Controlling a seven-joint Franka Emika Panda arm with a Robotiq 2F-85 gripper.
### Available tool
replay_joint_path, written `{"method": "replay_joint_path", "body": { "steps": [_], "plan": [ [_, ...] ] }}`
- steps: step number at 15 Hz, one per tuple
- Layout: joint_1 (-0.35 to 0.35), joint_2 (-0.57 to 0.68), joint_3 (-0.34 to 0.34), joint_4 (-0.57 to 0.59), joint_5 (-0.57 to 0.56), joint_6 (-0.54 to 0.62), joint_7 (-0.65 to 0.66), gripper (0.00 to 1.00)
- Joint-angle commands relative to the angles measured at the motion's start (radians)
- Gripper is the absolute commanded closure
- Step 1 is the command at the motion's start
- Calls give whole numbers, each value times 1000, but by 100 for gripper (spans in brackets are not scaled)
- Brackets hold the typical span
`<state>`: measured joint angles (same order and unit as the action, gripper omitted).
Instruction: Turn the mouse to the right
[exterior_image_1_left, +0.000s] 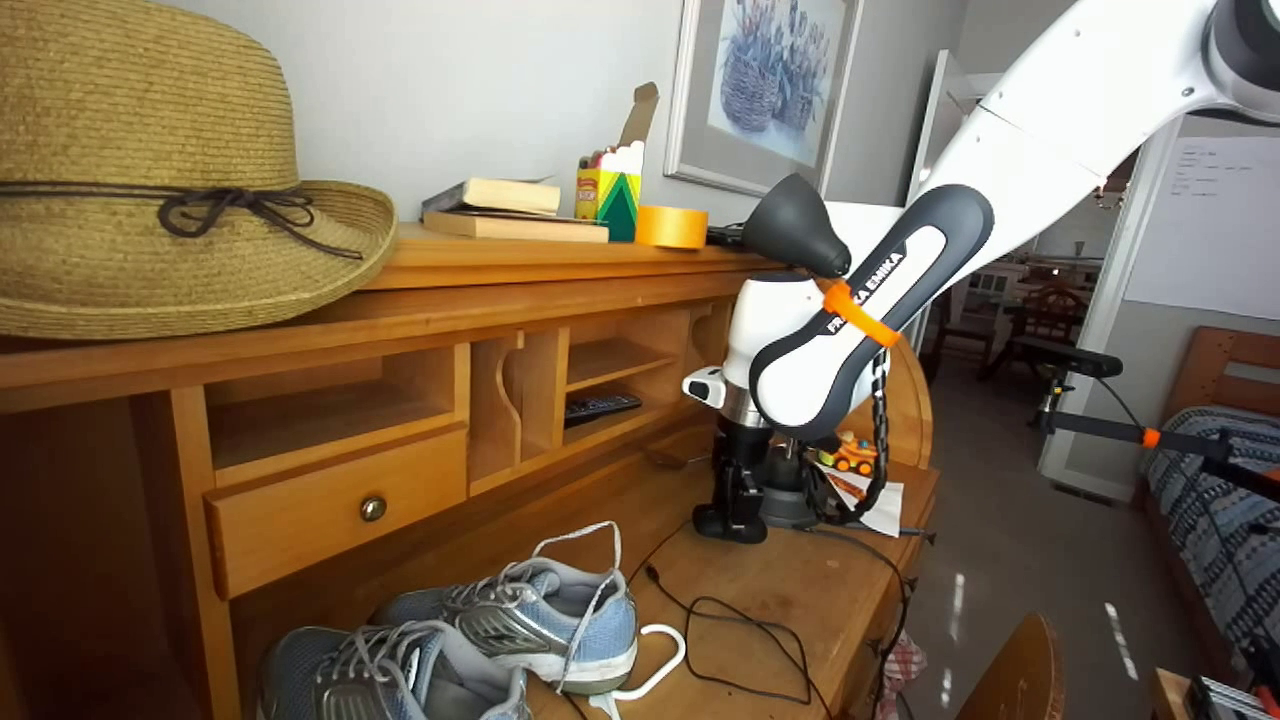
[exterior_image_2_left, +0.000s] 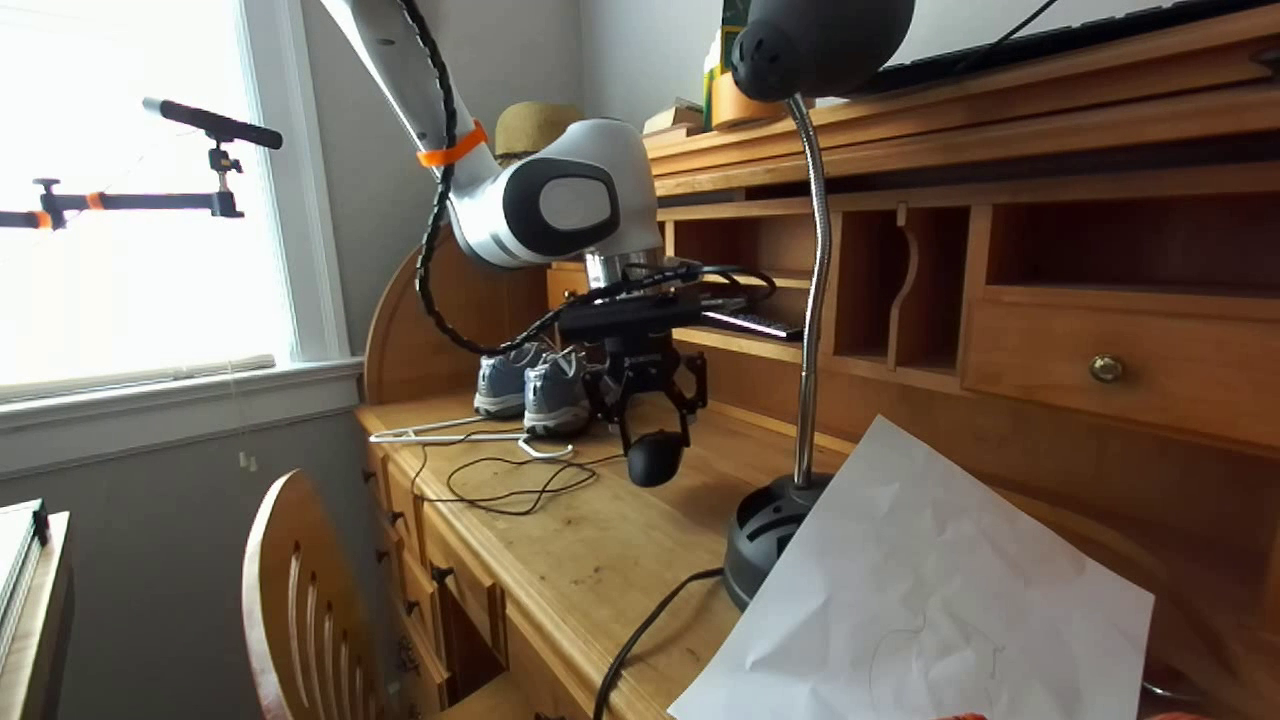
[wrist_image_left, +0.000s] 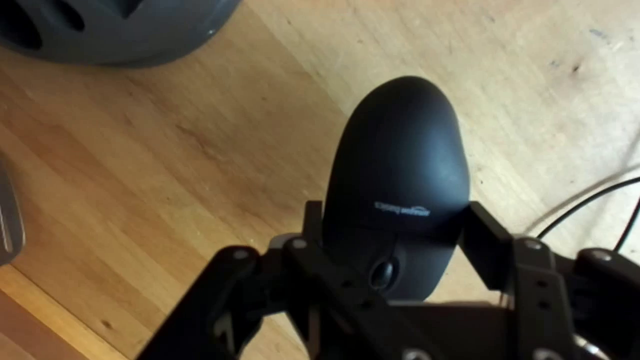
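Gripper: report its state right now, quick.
Gripper: closed on the black mouse, holding it by its two sides.

Counter: smooth wood, scuffed. Mouse: smooth plastic, soft sheen. Pincer: matt finish. Lamp stem: glossy ribbed metal. Lamp base: smooth plastic. Sheet, near counter's edge: creased paper. Hat: rough woven straw.
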<state>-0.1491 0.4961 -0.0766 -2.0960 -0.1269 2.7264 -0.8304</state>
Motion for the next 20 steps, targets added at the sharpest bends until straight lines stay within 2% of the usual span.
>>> {"method": "replay_joint_path", "body": {
  "steps": [1,10,15,20],
  "plan": [
    [-2,25,-9,14,5,9,188,56],
    [-87,64,71,2,152,31,490,56],
    [-115,76,106,3,219,12,527,56],
    [-112,96,105,5,199,-21,517,56]
  ]
}}
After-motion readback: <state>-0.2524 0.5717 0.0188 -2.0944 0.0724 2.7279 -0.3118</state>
